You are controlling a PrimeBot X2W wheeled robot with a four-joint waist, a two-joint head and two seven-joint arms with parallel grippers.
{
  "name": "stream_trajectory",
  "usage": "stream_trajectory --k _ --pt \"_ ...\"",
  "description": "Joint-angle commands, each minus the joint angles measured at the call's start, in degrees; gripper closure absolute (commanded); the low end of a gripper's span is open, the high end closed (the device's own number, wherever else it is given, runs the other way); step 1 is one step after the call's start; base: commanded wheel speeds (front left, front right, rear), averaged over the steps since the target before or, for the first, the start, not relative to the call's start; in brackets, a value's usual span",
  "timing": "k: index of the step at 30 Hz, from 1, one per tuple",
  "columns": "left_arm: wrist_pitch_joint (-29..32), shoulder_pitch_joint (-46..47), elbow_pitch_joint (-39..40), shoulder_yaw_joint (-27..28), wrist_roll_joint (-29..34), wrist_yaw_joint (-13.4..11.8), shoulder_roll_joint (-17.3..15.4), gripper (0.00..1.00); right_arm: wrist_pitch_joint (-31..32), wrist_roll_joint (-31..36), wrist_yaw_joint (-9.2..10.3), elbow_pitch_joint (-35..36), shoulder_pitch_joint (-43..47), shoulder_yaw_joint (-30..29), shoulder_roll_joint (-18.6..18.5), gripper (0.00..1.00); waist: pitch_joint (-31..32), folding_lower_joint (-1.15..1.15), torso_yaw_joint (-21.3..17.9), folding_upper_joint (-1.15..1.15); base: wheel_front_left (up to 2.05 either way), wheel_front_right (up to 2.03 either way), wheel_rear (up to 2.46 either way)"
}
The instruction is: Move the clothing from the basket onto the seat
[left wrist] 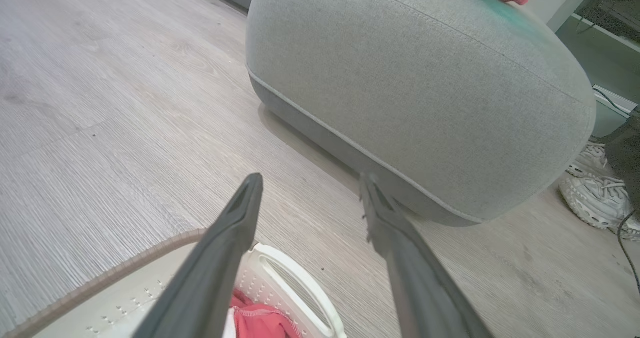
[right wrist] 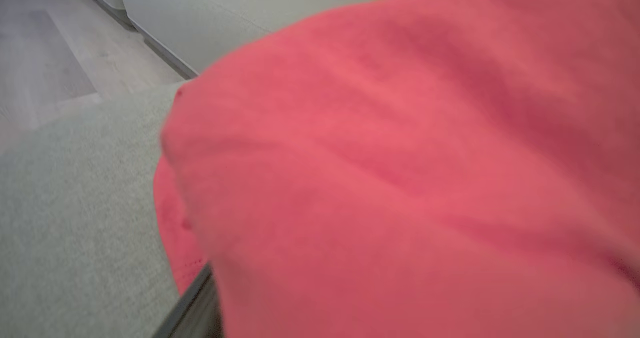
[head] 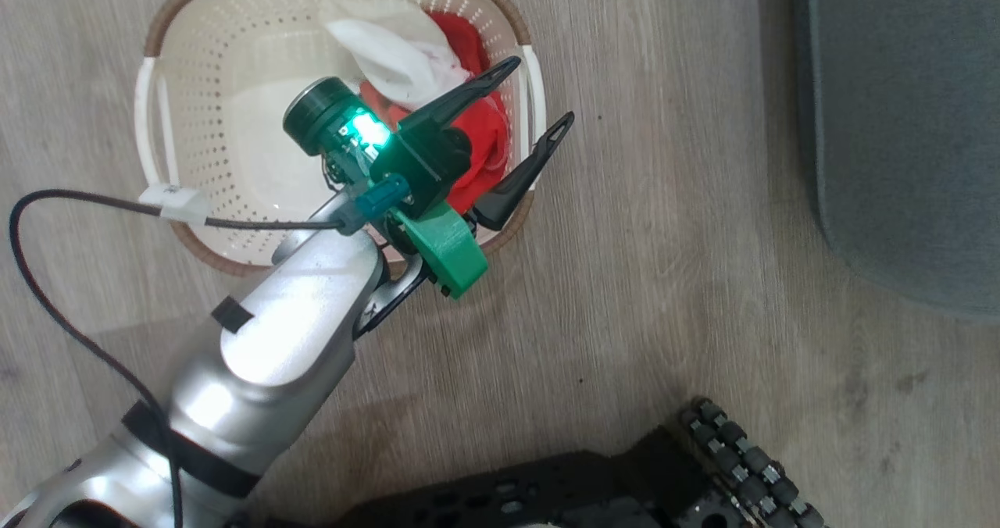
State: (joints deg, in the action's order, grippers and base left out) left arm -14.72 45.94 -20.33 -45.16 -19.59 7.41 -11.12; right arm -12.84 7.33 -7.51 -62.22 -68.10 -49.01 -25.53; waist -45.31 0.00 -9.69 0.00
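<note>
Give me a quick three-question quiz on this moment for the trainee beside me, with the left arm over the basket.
1. True or false: the left pincer is shut on cloth.
2. What lies in the cream-white perforated plastic basket? A: nothing. B: a bright red fabric garment and a white fabric piece. C: a shoe.
3. In the head view, on which side of the basket is the large grey-green upholstered seat?

Key: 1 false, its fingers stand apart with nothing between them. 2 B. 3 right.
</note>
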Motion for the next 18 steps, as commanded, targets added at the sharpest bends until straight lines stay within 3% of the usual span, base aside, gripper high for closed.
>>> stream_trajectory --k 1,9,18 --pt "-0.3 -0.5 1.5 1.5 0.3 0.1 -0.4 0.0 -0.7 0.6 0.02 1.4 1.4 0.9 -1.8 0.0 0.9 0.0 -0.1 0.0 0.0 0.0 0.0" --pt "-0.3 -2.5 0.6 2.6 -0.1 0.1 1.6 0.0 -2.1 -2.5 0.02 -0.8 9.6 11.2 -0.9 0.0 7.0 0.0 0.4 0.0 0.0 0.0 0.0" --pt "-0.3 -7.2 -0.9 5.6 -0.4 0.1 3.9 0.0 -2.1 -11.8 0.02 9.2 24.4 23.4 1.9 0.0 16.9 0.0 3.0 0.0 0.0 0.0 0.0"
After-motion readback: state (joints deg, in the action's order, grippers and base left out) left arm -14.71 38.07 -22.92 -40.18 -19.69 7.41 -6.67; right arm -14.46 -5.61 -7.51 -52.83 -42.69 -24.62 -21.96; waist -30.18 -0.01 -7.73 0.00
